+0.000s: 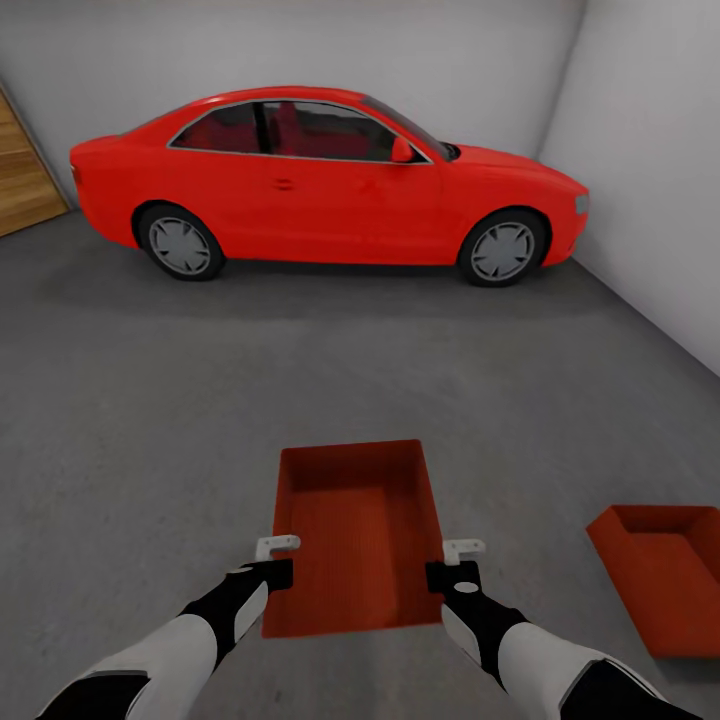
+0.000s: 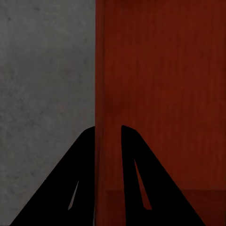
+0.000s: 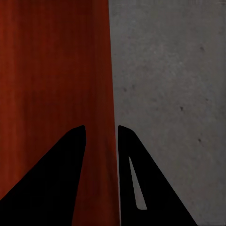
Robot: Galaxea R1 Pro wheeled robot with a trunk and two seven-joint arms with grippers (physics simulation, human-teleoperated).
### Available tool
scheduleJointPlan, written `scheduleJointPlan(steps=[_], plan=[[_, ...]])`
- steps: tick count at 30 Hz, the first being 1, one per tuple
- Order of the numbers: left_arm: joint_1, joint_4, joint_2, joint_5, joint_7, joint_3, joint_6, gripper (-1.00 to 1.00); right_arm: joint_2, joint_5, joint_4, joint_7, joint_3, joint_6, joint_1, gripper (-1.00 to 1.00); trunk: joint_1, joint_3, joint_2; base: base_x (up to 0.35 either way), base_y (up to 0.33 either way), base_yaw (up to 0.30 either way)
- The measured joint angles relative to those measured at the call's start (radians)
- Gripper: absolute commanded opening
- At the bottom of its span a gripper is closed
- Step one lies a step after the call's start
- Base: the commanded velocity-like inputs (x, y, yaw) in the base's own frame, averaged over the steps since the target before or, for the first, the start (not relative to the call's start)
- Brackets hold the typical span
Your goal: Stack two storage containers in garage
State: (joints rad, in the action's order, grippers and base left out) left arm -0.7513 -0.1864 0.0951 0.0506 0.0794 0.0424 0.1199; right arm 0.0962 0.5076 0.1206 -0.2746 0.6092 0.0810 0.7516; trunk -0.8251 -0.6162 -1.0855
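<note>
Altogether two storage containers: one (image 1: 360,530) gripped by both end effectors, one (image 1: 665,585) grounded.

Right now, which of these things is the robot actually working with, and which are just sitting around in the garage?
Part of the job:
held storage container
second storage container
concrete floor
left gripper
right gripper

Just there:
red car
wooden plank door

You are facing a red car (image 1: 330,185) that is sitting side-on at the far wall (image 1: 300,50), its nose pointing right. A second white wall (image 1: 650,150) is running along the right, near the car's nose.
</note>
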Motion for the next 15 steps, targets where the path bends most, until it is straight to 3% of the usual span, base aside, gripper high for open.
scheduleJointPlan(steps=[15], plan=[[0.000,0.000,0.000,0.000,0.000,0.000,0.000,-1.00,0.000,-0.001,0.000,0.000,0.000,0.000,0.000,-1.00,0.000,0.000,0.000,0.323,0.000,0.000]])
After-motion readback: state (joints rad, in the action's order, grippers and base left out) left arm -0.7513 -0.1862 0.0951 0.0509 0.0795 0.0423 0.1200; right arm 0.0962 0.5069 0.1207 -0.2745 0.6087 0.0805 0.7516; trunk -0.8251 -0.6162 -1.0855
